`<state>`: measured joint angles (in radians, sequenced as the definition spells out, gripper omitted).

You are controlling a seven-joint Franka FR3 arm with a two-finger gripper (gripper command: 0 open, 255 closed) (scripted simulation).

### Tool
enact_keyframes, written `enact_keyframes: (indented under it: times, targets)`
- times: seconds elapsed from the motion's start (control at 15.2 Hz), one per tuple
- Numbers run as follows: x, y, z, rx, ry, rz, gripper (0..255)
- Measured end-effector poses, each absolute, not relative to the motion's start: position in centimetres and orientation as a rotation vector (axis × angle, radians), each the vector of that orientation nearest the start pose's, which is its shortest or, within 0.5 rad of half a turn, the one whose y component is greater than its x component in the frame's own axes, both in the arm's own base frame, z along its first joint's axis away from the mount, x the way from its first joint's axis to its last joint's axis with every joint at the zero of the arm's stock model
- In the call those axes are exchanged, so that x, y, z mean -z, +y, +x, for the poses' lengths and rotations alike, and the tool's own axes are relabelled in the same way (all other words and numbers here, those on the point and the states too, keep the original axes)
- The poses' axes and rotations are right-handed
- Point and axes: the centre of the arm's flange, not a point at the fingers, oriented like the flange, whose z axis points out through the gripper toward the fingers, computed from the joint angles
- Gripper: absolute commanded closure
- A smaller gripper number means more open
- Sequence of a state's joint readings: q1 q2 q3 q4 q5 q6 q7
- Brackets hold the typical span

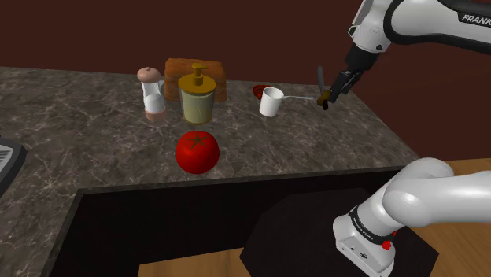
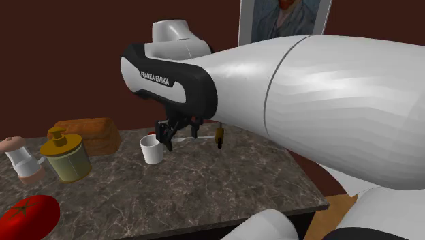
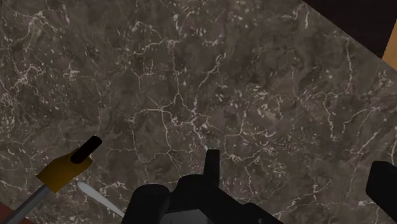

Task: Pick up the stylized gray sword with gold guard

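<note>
Gray sword (image 1: 320,79) with a gold guard and a dark grip stands at the back of the counter, well to the shoulder view's right of the white mug (image 1: 271,102). Its hilt is low and its blade points up in front of the wall; whether it leans there cannot be told. The counter (image 1: 94,134) is dark marble with pale veins, backed by a dark red-brown wall (image 1: 79,31) that carries a framed portrait (image 2: 282,17); a wood floor (image 1: 173,266) shows below. A thin pale utensil (image 1: 299,98) lies between the mug and the sword, just beside the hilt. A small red thing (image 1: 257,90) sits just behind the mug. To the mug's left in the shoulder view stand a yellowish pump dispenser (image 1: 197,96), a brown loaf (image 1: 177,71) and a pink-topped shaker (image 1: 152,94). A red tomato (image 1: 197,152) rests nearer the counter's front edge. The black gripper (image 3: 296,167) hangs over bare marble close to the sword, fingers (image 3: 212,162) apart and clasping nothing.
</note>
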<state>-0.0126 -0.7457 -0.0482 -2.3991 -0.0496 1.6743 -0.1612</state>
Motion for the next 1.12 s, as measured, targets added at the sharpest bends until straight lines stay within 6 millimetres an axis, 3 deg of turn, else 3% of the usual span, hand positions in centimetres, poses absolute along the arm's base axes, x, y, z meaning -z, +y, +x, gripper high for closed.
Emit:
enact_keyframes:
  times: [0.13, 0.46, 1.12]
  targets:
    - [-56.4, -3.3, 33.0, 0.035, -0.169, -3.152, 0]
    - [-55.2, -7.4, 36.3, 0.099, -0.008, -3.121, 0]
    - [-51.7, -18.2, 43.4, 0.235, 0.337, -3.022, 0]
